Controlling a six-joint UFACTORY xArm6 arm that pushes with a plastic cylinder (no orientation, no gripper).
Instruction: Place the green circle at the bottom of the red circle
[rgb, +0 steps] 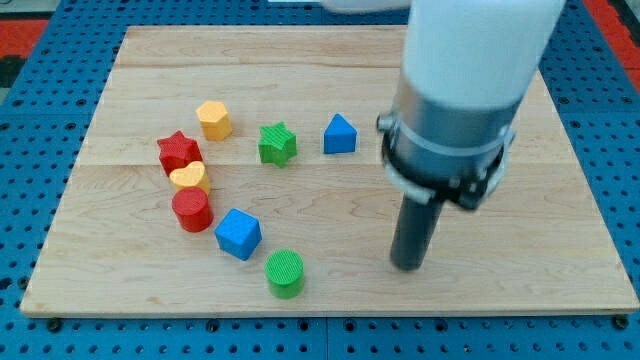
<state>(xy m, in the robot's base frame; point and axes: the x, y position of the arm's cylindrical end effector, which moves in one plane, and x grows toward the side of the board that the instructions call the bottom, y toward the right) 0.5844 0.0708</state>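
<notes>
The green circle (285, 273) stands near the board's bottom edge, left of centre. The red circle (191, 210) stands up and to its left, with a blue cube (238, 234) between the two. My tip (408, 265) rests on the board to the right of the green circle, about a hand's width away, touching no block.
A yellow heart (189, 179) touches the red circle's top, with a red star (179, 152) above it. A yellow hexagon (214, 120), a green star (278, 144) and a blue triangular block (340, 135) lie across the middle. The wooden board (560, 250) ends on blue matting.
</notes>
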